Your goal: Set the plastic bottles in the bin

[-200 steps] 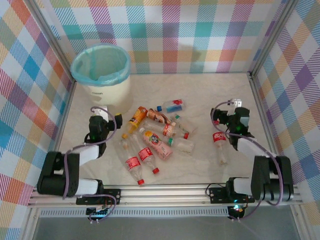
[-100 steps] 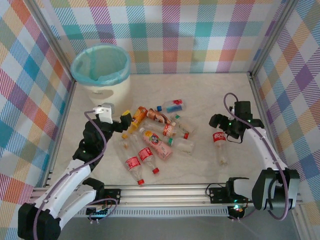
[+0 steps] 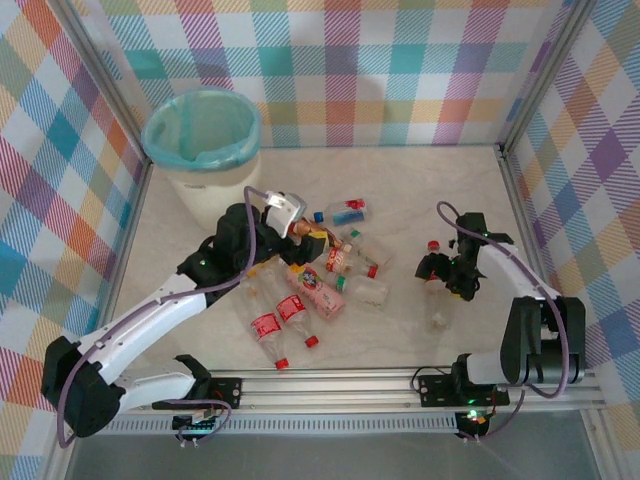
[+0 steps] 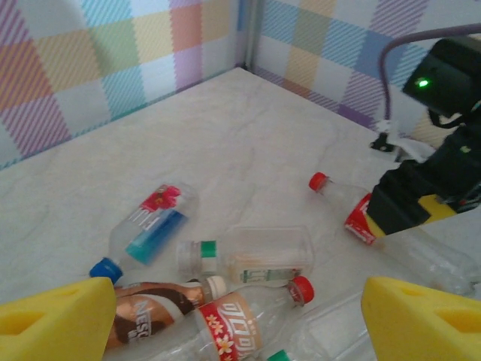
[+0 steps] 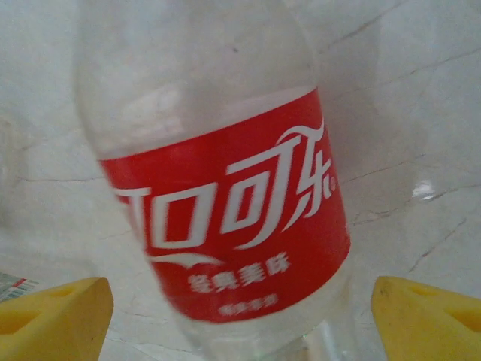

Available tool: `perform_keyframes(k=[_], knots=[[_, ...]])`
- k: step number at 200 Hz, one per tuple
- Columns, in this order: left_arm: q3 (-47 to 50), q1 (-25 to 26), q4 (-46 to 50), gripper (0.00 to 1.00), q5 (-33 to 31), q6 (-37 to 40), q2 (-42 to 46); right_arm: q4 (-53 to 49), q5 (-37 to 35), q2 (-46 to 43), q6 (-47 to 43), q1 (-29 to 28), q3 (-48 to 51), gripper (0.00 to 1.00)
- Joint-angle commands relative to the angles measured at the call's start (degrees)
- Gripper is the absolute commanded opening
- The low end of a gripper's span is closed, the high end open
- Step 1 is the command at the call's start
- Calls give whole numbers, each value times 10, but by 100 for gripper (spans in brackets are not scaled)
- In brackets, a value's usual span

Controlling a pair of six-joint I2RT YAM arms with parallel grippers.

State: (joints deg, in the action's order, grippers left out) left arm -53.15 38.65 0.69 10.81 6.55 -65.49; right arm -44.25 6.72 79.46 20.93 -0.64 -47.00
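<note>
My marbled worktop (image 3: 400, 180) carries the bin (image 3: 205, 183) upper left, plastic bottles (image 3: 310, 290) heaped centre, a lone bottle (image 3: 437, 318) right.

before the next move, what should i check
1. red-label bottle centred between right jaws: ok
2. right jaws gripping it: not ok, gaps on both sides
3. left jaws open above the pile: ok
4. left jaws lined up on one bottle: cannot tell
5. bin mouth unobstructed, liner over its rim: ok
</note>
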Motion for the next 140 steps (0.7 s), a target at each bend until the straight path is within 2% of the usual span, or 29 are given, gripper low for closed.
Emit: perform_keyframes(k=[1, 36, 102, 126, 140], knots=[[-34, 13, 27, 85, 19, 22, -14, 12, 21, 14, -11, -4, 10, 88], [-66, 14, 61, 84, 3, 34, -30, 25, 33, 49, -25, -4, 8, 84], [-109, 14, 84, 84, -40, -2, -64, 39, 50, 72, -42, -5, 3, 61], [-156, 14, 130, 84, -54, -9, -92, 47, 77, 54, -44, -7, 1, 54], [-193, 14, 174, 84, -66, -25, -111, 48, 93, 39, -42, -13, 0, 53]])
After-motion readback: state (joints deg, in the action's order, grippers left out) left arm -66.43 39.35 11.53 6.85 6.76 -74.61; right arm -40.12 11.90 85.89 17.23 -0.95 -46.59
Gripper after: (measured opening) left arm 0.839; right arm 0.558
